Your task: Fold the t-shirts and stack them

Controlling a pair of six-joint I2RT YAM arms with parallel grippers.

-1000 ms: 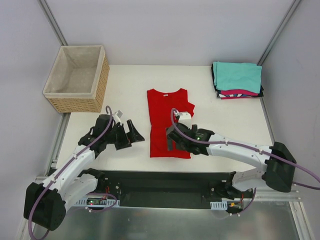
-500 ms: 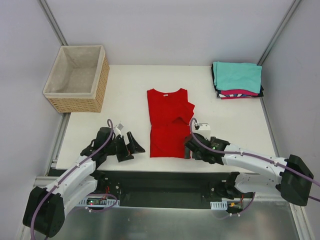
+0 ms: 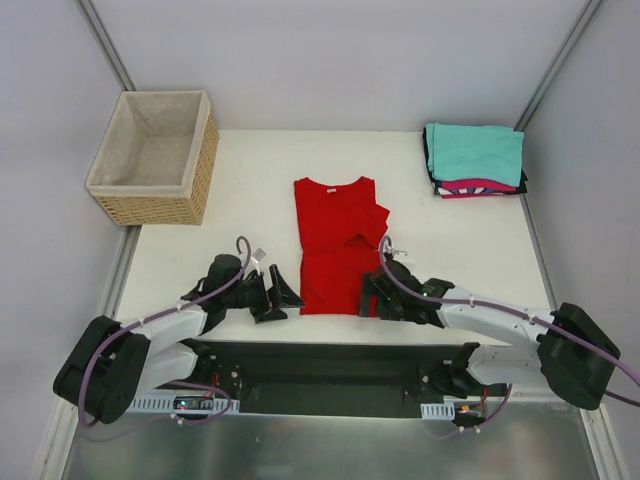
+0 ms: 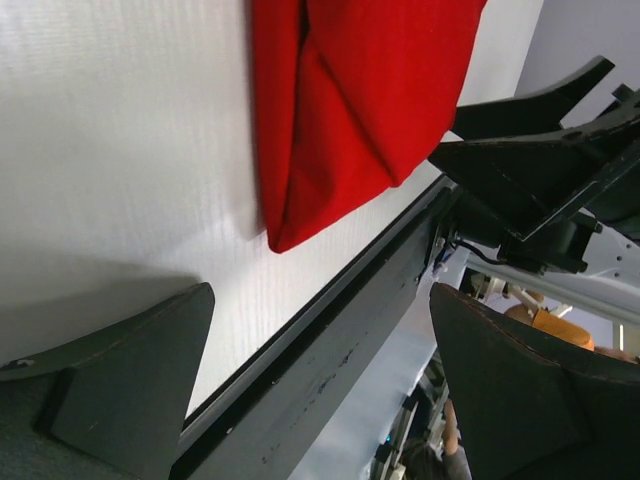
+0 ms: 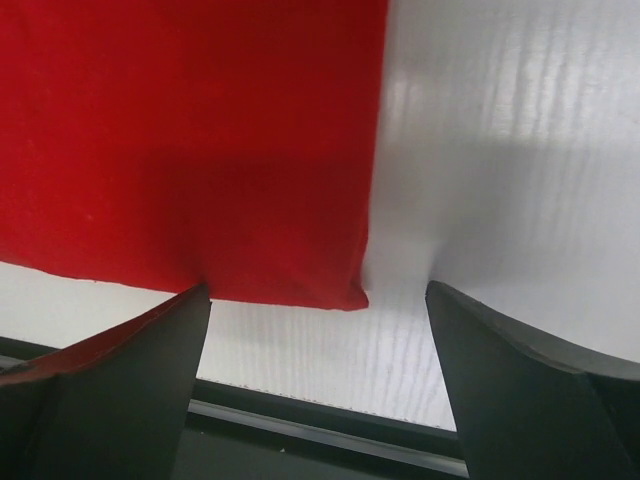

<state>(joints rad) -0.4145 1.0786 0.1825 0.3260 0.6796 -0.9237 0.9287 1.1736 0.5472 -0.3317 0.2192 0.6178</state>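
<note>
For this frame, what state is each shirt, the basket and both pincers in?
Red t-shirt: flat on table, sides folded in, not yet stacked.
Folded t-shirts: stacked at far right corner, teal on top.
Wicker basket: upright, only lining showing.
Left pincer: open, beside shirt's near left corner.
Right pincer: open, straddling shirt's near right corner.

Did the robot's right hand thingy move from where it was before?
Yes. The right gripper pulled back from over the red t-shirt toward the near edge of the table, and is now at the shirt's near right corner.
</note>
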